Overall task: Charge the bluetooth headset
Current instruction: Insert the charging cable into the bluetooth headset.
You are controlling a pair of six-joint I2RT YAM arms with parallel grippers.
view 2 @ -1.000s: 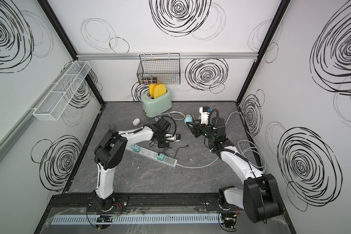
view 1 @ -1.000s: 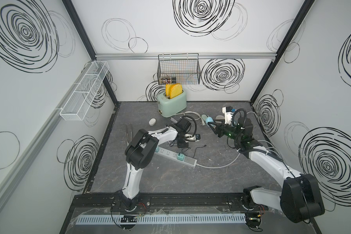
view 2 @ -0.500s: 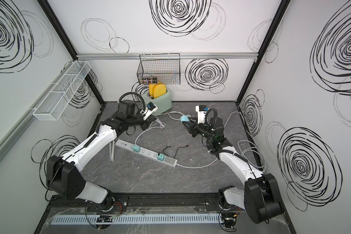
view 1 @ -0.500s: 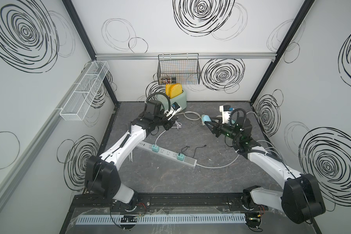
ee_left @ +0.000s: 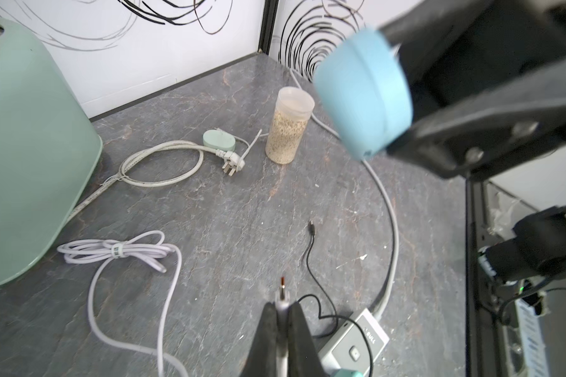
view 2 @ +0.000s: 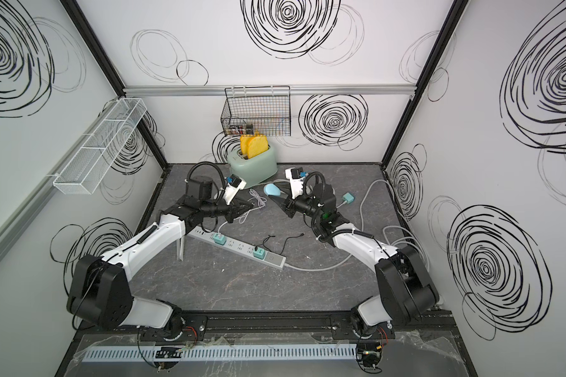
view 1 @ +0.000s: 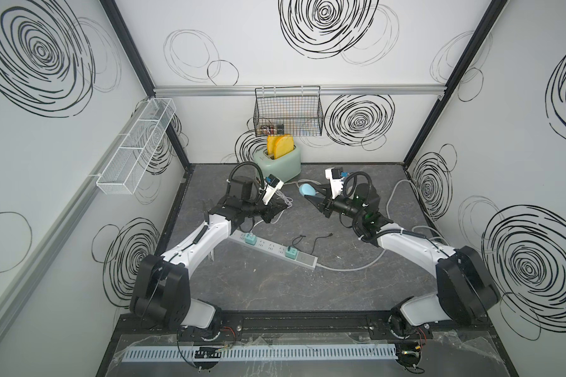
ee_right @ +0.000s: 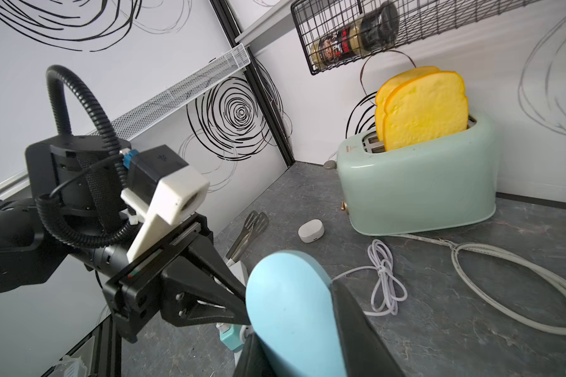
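Observation:
My right gripper [view 1: 312, 195] is shut on a light-blue oval bluetooth headset case [view 1: 307, 189], held above the table and also seen in the right wrist view [ee_right: 291, 310]. My left gripper [view 1: 286, 205] faces it from a short way off. It is shut on the plug of a white charging cable [ee_left: 282, 292], whose metal tip pokes out past the fingertips. Plug and headset case [ee_left: 363, 91] are apart. The white cable runs down to a teal adapter [view 1: 250, 240] on the power strip [view 1: 275, 249]. In the right wrist view the left fingers [ee_right: 209, 287] end behind the case's edge.
A mint toaster [view 1: 280, 163] with two bread slices stands at the back. On the table lie a bundled white cable [ee_left: 118, 251], a loose black cable [view 1: 321, 236], a grain jar [ee_left: 290, 127], tongs [ee_right: 249, 228], a small white case [ee_right: 311, 230] and the toaster's cord [ee_left: 164, 163].
The right gripper has carried the blue case left toward the middle. The left arm has lifted away from the power strip and now points its plug toward the case.

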